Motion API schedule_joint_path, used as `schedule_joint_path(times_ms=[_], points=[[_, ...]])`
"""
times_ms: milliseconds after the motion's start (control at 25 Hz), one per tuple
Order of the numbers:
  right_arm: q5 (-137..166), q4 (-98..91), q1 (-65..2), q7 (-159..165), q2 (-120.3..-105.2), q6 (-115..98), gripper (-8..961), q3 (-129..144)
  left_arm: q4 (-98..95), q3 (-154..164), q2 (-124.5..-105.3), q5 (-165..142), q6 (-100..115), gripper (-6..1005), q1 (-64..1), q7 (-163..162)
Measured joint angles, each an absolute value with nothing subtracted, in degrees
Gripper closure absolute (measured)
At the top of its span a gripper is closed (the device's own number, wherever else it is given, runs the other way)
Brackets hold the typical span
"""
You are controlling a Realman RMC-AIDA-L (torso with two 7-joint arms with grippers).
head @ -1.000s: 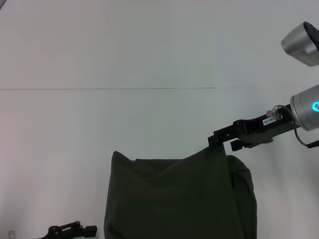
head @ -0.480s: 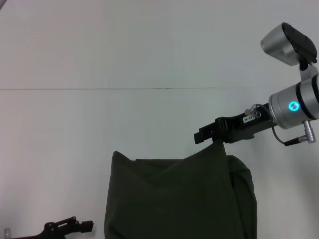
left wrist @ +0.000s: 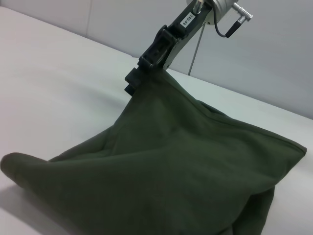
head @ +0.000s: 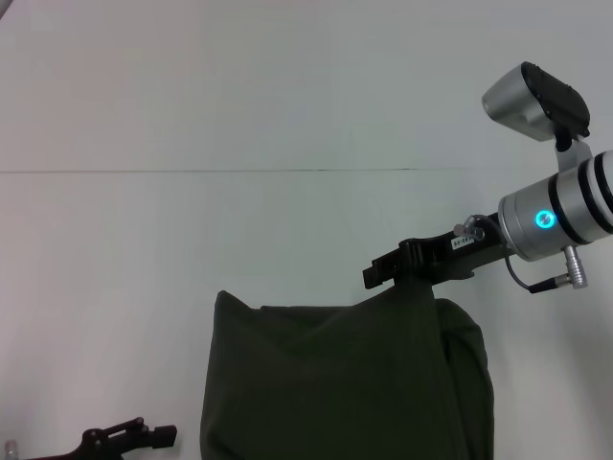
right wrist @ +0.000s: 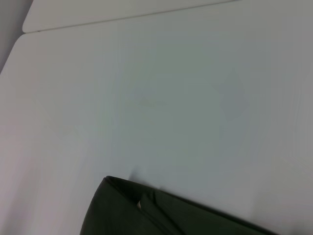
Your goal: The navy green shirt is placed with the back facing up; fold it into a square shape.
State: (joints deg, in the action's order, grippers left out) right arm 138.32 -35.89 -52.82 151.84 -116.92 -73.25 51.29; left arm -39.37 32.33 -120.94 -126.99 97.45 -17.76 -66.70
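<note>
One corner of the navy green shirt (head: 335,383) lies between the right hand's closing fingers.

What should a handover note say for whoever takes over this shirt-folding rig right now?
Right hand: closing on the shirt's far right corner, not yet holding it.
Left hand: low near the robot, left of the shirt, holding nothing; its fingers cannot be judged.
Navy green shirt: partly folded, bunched, plain side showing, its lifted corner forming a peak.
Done: at least one fold.
Left: lay the lifted corner down, flatten, and finish the square.
</note>
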Motion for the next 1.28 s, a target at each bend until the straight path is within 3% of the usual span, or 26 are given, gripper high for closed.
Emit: schedule_joint_path(times_ms=[40, 480, 880, 1280], points=[[138.4, -36.1, -52.9, 151.9, -116.96, -73.3, 282, 51.5, -39.4, 32.2, -120.93, -127.0, 97.5, 36, -17.8, -66.7], [138.3, -36.3, -52.4, 152.2, -116.55, -75.5, 718, 52.5, -39.3, 31.8, -121.0, -127.0, 97.6, 36, -17.6, -66.7], [138.3, -37.2, -52.1, 151.9, -116.35, -75.9, 932, 52.5, -39.3, 31.7, -121.02, -127.0, 97.7, 35, -17.6, -66.8], [136.3, -41.6, -49.7, 152.3, -115.61, -79.5, 939, 49.8, -39.3, 31.7, -121.03, -127.0, 97.7, 35, -17.7, -67.1]])
